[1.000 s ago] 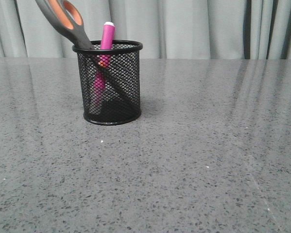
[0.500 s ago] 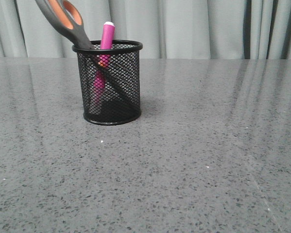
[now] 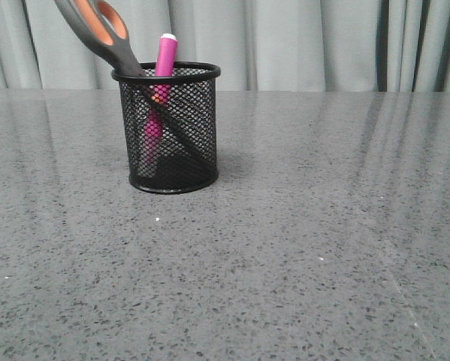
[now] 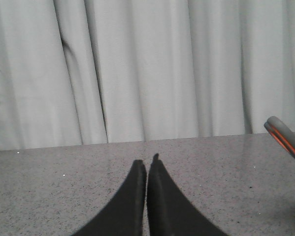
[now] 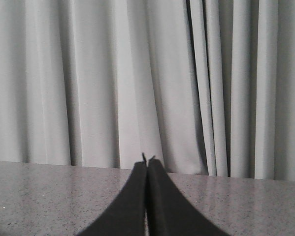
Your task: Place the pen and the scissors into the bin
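Note:
The black wire-mesh bin [image 3: 172, 131] stands on the grey table, left of centre in the front view. The pink pen [image 3: 164, 56] stands upright inside it, its whitish cap above the rim. The scissors [image 3: 97, 26] lean in the bin, blades down, their grey and orange handles sticking out to the upper left. The handle edge also shows in the left wrist view [image 4: 285, 140]. My left gripper [image 4: 147, 164] is shut and empty above the table. My right gripper [image 5: 147, 162] is shut and empty. Neither gripper shows in the front view.
The speckled grey table [image 3: 300, 241] spreads in front of and to the right of the bin. A pale curtain [image 3: 300, 37] hangs behind the table's far edge.

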Controlling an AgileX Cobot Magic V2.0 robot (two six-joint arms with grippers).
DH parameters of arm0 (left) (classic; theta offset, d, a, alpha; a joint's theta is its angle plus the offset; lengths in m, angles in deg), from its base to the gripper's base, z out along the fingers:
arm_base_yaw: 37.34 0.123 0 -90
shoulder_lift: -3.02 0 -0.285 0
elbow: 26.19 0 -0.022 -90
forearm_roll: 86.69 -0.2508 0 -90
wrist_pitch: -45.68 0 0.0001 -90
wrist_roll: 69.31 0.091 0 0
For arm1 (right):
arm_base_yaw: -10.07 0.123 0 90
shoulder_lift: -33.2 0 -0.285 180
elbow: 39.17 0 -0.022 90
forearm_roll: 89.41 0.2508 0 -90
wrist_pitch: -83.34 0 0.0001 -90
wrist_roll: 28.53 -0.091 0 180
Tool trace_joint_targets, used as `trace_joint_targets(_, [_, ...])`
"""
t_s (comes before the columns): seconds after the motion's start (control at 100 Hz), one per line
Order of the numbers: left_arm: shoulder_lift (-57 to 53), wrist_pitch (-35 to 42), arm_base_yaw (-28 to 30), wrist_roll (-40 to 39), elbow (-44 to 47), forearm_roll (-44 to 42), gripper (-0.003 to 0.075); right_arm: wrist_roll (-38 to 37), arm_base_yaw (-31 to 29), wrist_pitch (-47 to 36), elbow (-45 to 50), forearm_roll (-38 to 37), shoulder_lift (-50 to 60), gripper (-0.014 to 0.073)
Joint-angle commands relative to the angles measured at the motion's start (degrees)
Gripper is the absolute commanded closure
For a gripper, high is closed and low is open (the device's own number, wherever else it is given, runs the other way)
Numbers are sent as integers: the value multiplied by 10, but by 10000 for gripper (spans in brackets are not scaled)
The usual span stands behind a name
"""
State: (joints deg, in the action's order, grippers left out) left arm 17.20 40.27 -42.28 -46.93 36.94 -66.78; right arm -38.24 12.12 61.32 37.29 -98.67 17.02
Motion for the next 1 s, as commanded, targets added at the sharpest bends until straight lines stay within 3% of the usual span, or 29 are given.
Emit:
trace_joint_targets(0.0, [4, 46, 1, -45, -7, -46, 742, 7, -4, -37, -15, 3, -5, 663])
trace_joint_targets(0.12, [4, 95, 1, -201, 40, -164, 742, 7, -4, -37, -15, 3, -5, 663])
trace_joint_targets(0.23, [0, 112, 1, -264, 90, -199, 742, 7, -4, -37, -15, 3, -5, 663])
trace_joint_targets(0.45, [-44, 112, 1, -275, 156, -214, 742, 7, -4, -37, -15, 3, -5, 663])
trace_joint_targets(0.55, [-83, 65, 1, -274, 156, -215, 742, 7, -4, -37, -15, 3, -5, 663])
trace_joint_targets(0.99, [-82, 76, 1, -274, 155, -223, 742, 7, -4, -37, -15, 3, -5, 663])
